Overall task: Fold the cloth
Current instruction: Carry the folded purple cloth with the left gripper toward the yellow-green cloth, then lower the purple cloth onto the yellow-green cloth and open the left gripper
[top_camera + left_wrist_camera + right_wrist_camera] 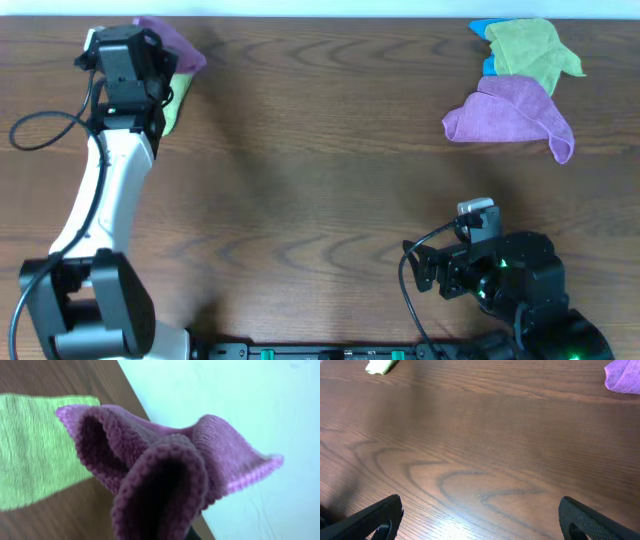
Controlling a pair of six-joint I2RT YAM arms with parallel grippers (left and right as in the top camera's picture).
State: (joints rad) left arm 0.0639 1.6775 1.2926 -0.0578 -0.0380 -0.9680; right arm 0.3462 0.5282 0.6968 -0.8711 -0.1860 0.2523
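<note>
left gripper (pixel 160 62) clamped on bunched cloth (pixel 165 470), fingers hidden | green cloth (pixel 35 460) just beside | right gripper (pixel 480 520) wide open, empty | paler purple cloth (pixel 510 112) well apart

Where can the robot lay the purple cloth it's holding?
Wide bare middle of the table, between the green cloth at left and the paler purple cloth at right. Crowded: the far corners, one with the cloth, and by the right pincer.

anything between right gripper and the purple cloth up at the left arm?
Nothing: in the overhead view only bare wooden table lies between the right gripper and the cloth.
</note>
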